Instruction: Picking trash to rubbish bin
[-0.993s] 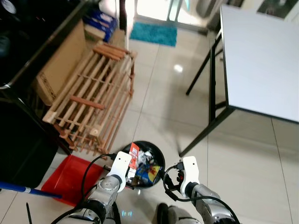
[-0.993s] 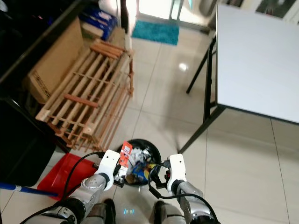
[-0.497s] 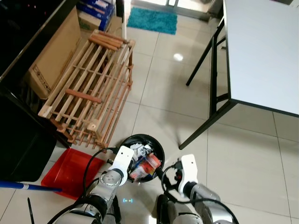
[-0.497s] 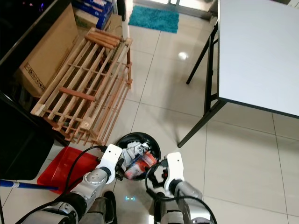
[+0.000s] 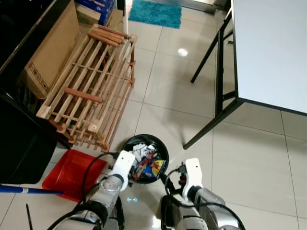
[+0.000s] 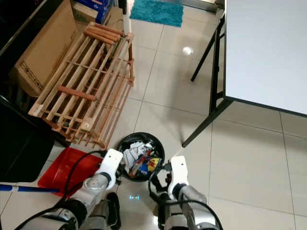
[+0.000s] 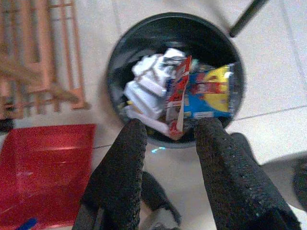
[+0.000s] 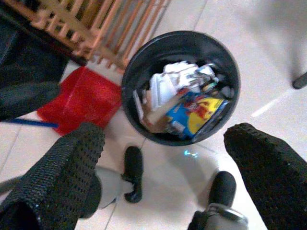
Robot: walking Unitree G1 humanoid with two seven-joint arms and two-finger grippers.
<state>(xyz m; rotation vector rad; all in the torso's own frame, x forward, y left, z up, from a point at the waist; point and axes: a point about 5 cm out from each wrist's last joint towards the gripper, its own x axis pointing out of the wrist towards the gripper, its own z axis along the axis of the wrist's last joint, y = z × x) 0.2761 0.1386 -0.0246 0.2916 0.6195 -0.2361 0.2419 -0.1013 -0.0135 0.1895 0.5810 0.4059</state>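
The left gripper [image 7: 165,139] hangs just above the near left rim of the round black plastic rubbish bin [image 5: 163,149], its two black fingers [image 7: 125,158] spread apart with nothing between them. The right gripper [image 8: 165,158] hovers at the bin's near right side, its fingers [image 8: 72,163] also spread wide and empty. The trash lies inside the bin: a red snack wrapper [image 7: 178,96] on top, crumpled white paper [image 7: 144,86] to one side, and a blue and yellow snack packet [image 7: 211,91] to the other. On the tiled floor just left of the bin lies a red plastic dustpan [image 5: 67,175], with a slatted wooden rack [image 5: 91,86] beyond it. To the far right stands a white table with black metal legs [image 5: 268,43].
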